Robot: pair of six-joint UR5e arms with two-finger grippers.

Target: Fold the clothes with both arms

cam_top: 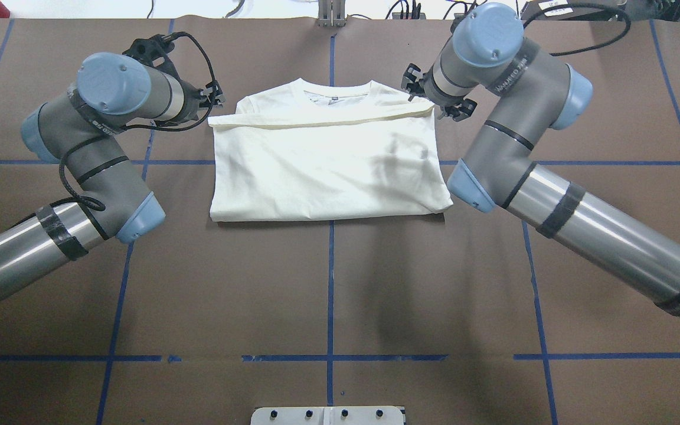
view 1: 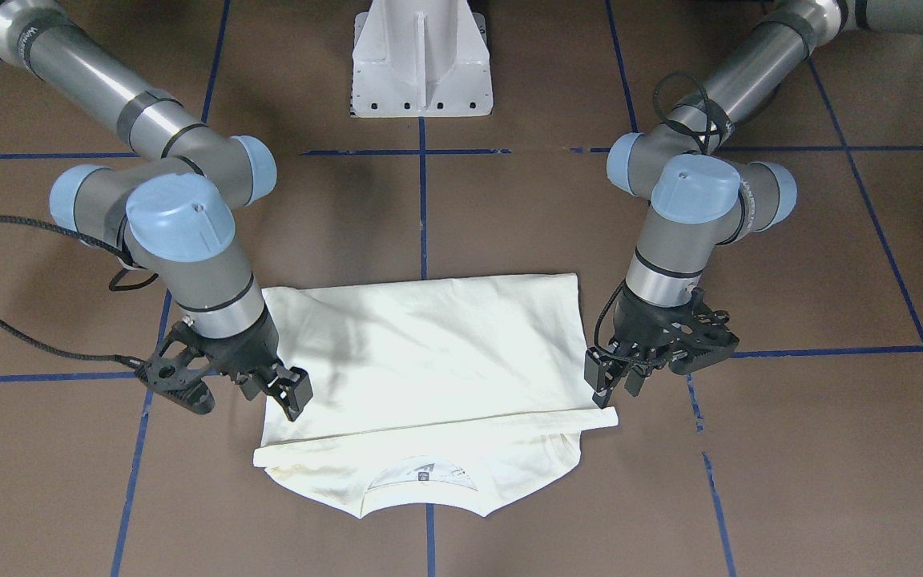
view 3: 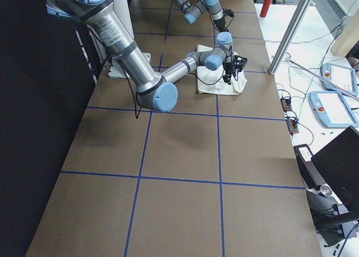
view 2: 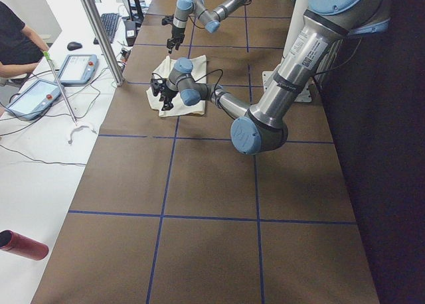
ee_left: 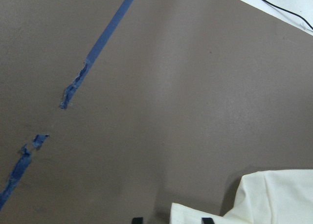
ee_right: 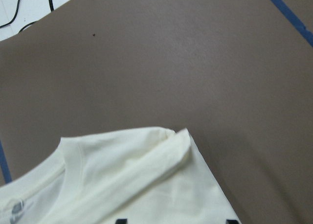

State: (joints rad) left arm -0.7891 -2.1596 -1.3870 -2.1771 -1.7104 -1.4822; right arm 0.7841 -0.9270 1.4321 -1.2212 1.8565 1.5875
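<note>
The cream T-shirt [view 1: 429, 344] [cam_top: 328, 165] lies flat on the brown table, its lower half folded up over the chest. The collar [view 1: 421, 481] and shoulders still show beyond the folded edge. My left gripper [view 1: 607, 385] [cam_top: 215, 97] hovers at one end of that folded edge, fingers apart, with the cloth corner [ee_left: 186, 212] lying slack between them. My right gripper [view 1: 276, 393] [cam_top: 434, 100] is at the other end, wide open over the shirt's corner [ee_right: 181, 141]. Neither one grips the fabric.
The white metal pedestal [view 1: 421, 64] stands at the robot's side of the table. Blue tape lines [cam_top: 330, 295] grid the brown surface. Beyond the far edge are a white bench with tablets [view 2: 40, 95], a red bottle [view 2: 23, 244] and a person [view 2: 13, 45].
</note>
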